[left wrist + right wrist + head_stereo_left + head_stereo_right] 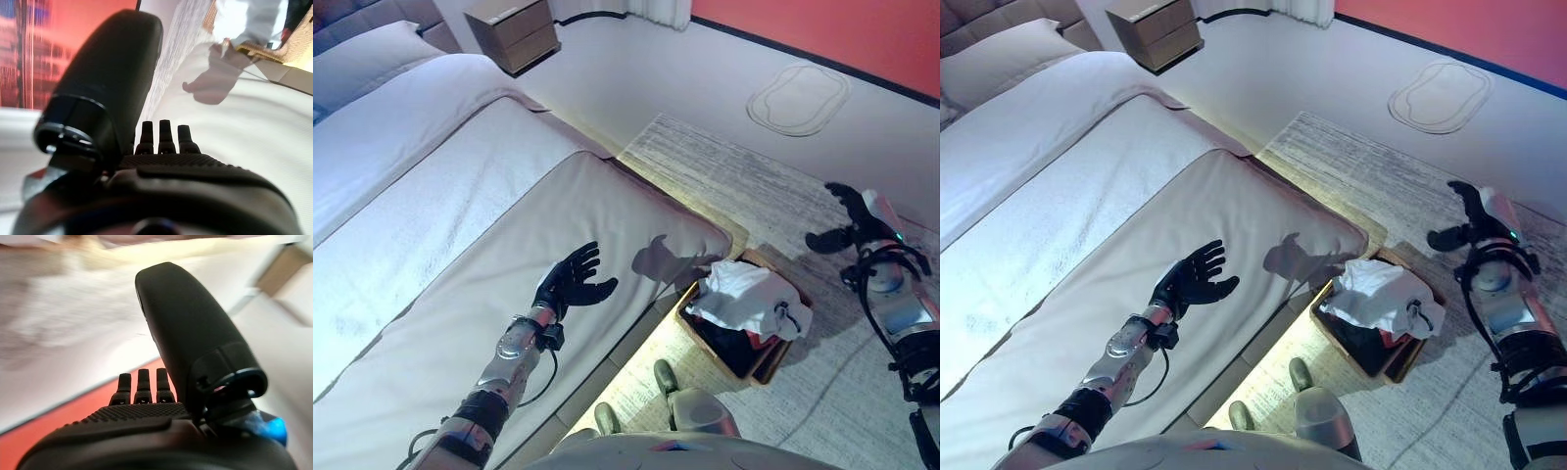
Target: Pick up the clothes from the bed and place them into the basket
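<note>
A wooden basket stands on the rug beside the bed's near corner. White clothes are heaped in it, over dark and red ones. My left hand hovers over the bed, fingers straight and spread, holding nothing. My right hand is raised over the floor to the right of the basket, open and empty. No clothes show on the part of the bed in view. In the left wrist view, the thumb and fingers stand straight above the sheet.
A pillow lies at the head of the bed, with a wooden nightstand beyond it. A pale striped rug covers the floor by the bed. A white oval outline lies on the floor near the red wall.
</note>
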Robot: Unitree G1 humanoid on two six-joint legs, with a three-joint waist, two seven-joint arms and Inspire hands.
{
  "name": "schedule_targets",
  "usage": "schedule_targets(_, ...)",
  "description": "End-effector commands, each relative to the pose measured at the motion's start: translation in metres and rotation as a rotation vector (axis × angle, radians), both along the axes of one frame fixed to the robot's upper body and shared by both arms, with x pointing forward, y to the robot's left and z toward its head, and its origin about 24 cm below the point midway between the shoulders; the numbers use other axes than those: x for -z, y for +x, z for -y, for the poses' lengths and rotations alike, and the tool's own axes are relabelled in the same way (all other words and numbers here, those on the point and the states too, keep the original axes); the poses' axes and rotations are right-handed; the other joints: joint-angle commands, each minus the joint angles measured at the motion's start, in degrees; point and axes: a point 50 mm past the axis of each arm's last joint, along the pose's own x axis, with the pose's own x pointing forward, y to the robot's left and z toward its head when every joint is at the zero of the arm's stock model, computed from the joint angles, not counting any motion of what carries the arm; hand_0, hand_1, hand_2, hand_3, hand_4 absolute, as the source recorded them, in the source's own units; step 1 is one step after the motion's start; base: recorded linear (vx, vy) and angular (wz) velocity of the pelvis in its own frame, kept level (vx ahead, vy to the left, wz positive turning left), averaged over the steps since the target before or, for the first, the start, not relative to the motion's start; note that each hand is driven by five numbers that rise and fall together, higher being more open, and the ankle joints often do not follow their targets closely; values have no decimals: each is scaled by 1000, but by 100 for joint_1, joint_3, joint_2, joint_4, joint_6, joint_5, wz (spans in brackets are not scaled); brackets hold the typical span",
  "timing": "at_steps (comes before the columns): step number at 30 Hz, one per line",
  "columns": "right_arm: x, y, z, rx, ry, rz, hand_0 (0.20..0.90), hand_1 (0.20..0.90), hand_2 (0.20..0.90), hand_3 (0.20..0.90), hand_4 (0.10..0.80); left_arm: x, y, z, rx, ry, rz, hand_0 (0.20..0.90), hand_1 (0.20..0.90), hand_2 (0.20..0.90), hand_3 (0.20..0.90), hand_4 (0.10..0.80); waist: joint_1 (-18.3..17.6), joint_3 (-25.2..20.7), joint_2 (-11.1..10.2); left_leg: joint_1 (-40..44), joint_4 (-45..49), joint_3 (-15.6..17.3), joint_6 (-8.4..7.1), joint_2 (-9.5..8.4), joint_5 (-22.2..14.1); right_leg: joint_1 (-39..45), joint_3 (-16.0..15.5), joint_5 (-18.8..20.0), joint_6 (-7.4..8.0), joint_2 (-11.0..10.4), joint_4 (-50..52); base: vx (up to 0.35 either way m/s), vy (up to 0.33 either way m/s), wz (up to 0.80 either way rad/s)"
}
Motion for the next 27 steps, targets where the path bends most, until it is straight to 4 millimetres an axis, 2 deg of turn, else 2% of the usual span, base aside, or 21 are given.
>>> schedule_targets(1,-27,10,-41,-138,-51,273,900,900,900,900,800,-17,11,-5,-42,38,141,900,900,900,900,800,453,-581,-346,-59,204,-451,110,-149,-612,-14,-17,-516,239,-231,312,-5,-2,53)
schedule_targets(2,-20,10,-57,-182,-28,281,900,900,900,900,800,-13,8,-2,-43,56,133,900,900,900,900,800,575,-558,-366,-69,170,-583,108,-176,-585,44,-149,-542,229,-274,298,-2,-2,56)
schedule_targets(6,-3,6,-80,-279,-1,241,900,900,900,900,800,-7,0,-1,-53,109,113,900,900,900,900,800,771,-562,-419,-57,104,-785,104,-185,-530,184,-416,-591,215,-355,242,26,2,51)
schedule_targets(15,26,-14,-97,-394,51,116,900,900,900,900,800,-7,-9,-18,-93,189,109,900,900,900,900,800,1094,-604,-497,-57,53,-1043,101,-170,-409,439,-873,-654,232,-463,187,51,2,27)
schedule_targets(21,42,-24,-101,-379,113,63,900,900,900,900,800,-7,-18,-29,-88,195,99,900,900,900,900,800,1293,-593,-545,-79,40,-1245,95,-172,-340,568,-1111,-686,236,-503,166,48,-4,21)
schedule_targets(27,58,-32,-115,-390,156,6,900,900,900,900,800,-3,-24,-34,-113,174,75,900,900,900,900,800,1380,-573,-574,-66,38,-1320,100,-164,-321,660,-1237,-693,253,-527,139,21,-1,8)
